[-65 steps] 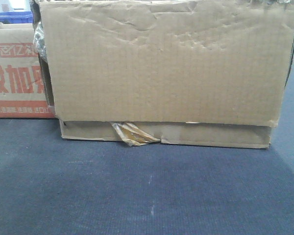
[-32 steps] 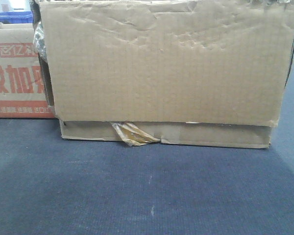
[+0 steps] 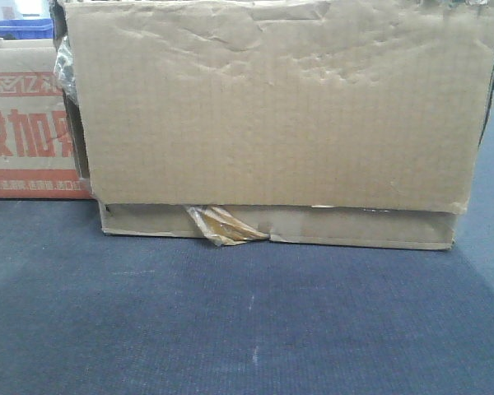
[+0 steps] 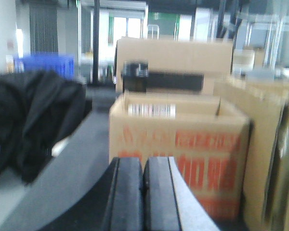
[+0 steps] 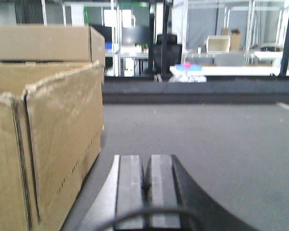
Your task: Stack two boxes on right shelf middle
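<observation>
Gripping: nothing. My left gripper (image 4: 143, 192) has its two black pads pressed together on no load, and my right gripper (image 5: 147, 187) is the same, pads meeting with nothing between them.
Just left of my right gripper: the large plain brown corrugated cardboard carton (image 5: 53, 144). Its end wall runs away ahead of me beside my fingers, and it stands on the dark blue-grey carpet (image 5: 221, 144).
Right of my left gripper: a blurred plain cardboard face. I judge it to be the same carton, which would put it between my two arms.
Long axis: crosswise to me, from one arm toward the other. The front view shows its broad creased face, with torn yellowish tape (image 3: 222, 226) at the lower edge.
Nearer arm: the right, I judge, though the left view is too blurred to be sure.
Ahead of my left gripper: an open-topped tan cardboard carton printed with red characters (image 4: 178, 154), apart from my fingers and likely the second box.
Far left of my left gripper: a heap of black cloth (image 4: 29, 120), with a blue plastic bin (image 4: 43, 65) beyond it.
Shelf: in no view, so I cannot tell which way it lies.
Next move: I judge both arms must close inward on the plain carton's end walls.
</observation>
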Motion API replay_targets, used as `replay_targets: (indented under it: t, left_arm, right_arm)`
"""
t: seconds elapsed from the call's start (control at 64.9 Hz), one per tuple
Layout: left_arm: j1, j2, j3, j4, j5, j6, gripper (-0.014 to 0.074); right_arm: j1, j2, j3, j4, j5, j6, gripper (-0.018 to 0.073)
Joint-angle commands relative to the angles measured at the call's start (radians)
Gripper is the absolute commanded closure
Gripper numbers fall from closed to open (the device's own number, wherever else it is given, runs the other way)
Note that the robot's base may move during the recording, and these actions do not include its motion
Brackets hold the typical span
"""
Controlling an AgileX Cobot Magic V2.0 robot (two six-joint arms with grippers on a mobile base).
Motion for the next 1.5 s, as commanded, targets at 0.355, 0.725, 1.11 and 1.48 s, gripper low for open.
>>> replay_targets:
  t: [0.355, 0.725, 1.11, 1.48]
  left_arm:
    - [-0.005, 0.135, -0.490, 0.016, 0.357, 0.001, 0.0707]
    - [-0.005, 0.494, -0.759, 0.016, 0.635, 0.001, 0.0377]
    - [-0.025, 0.688, -0.880, 0.026, 0.667, 0.001, 0.0018]
    - [-0.003, 1.225, -1.387, 0.061, 0.938, 0.033, 0.0019]
  right_arm:
    - [-0.003, 0.116, -0.494, -0.011, 0.235, 0.001, 0.0721]
    - [-0.003, 0.462, -0.688, -0.011, 0.305, 0.001, 0.0200]
    - [-0.003, 0.534, -0.686, -0.011, 0.294, 0.001, -0.0009]
    - [0.001, 0.533, -0.686, -0.011, 0.294, 0.001, -0.0009]
